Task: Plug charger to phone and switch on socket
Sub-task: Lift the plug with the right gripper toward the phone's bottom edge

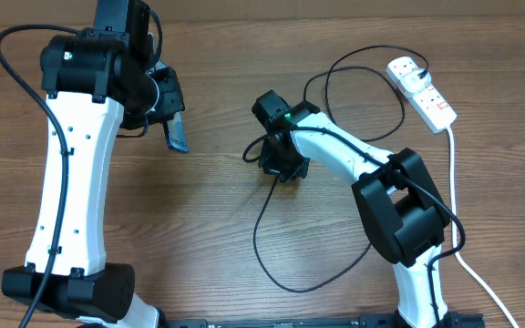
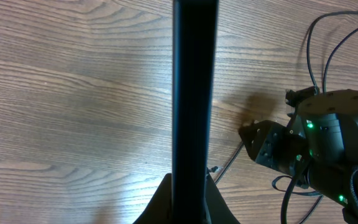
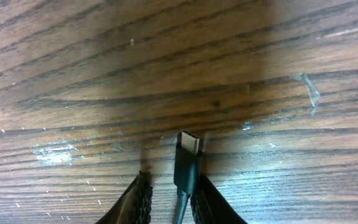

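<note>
Charger (image 3: 188,158) connector tip sits closest to the right wrist lens, pointing away over the table (image 3: 73,74). It lies in the slot of the right gripper (image 3: 173,190). Jaws narrowly spread, not clamped. The tip lies against one pad, with a clear gap to the other finger (image 3: 143,199). Can't tell if it rests on the wood or is lifted.

Taking the socket (image 1: 422,91) as landmark, at the table's far right corner:
- The right gripper is well apart from it, toward table centre, low over the wood.
- The cable loops from the socket to that gripper, with a big slack loop nearer the robot.
- Plug end reaches the socket; can't tell if it's seated. Switch state too small to read.

Left gripper (image 1: 167,114) is farther again from the socket, past the right gripper. It's pinched hard on the phone (image 1: 178,134), lifted off the table. The left wrist view shows the phone edge-on as a dark vertical bar.

Judged reason: the phone is held up and steady to present its port toward the right arm. The connector is aimed forward in the slot for re-gripping and insertion. Not yet plugged.
</note>
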### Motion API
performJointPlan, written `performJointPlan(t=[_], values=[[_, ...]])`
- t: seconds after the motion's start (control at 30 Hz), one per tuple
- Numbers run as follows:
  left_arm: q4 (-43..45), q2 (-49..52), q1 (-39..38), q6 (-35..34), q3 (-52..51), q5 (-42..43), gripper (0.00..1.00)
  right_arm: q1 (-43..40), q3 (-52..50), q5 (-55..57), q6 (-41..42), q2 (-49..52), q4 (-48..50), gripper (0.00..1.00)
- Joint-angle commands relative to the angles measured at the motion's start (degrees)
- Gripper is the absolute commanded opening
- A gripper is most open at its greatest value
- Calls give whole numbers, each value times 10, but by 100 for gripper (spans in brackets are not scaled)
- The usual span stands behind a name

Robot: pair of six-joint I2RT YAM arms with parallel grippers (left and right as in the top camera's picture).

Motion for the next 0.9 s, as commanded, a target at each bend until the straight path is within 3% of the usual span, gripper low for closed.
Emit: performJointPlan(t=[0.0, 0.23, 0.4, 0.63, 0.73, 0.87], values=[[3, -3, -5, 1, 0, 5, 4, -4, -7, -1, 8, 2, 2, 20], [3, -3, -5, 1, 0, 5, 4, -4, -7, -1, 15, 2, 2, 15], [3, -3, -5, 1, 0, 5, 4, -4, -7, -2, 15, 2, 2, 4], [11, -3, -5, 0, 0, 5, 4, -8, 9, -47, 13, 0, -3, 4], [24, -3, -5, 0, 0, 12, 4, -12, 27, -74, -14, -15, -12, 4], [115, -3, 1, 8, 0, 73, 4, -14, 41, -179, -94, -77, -7, 4]])
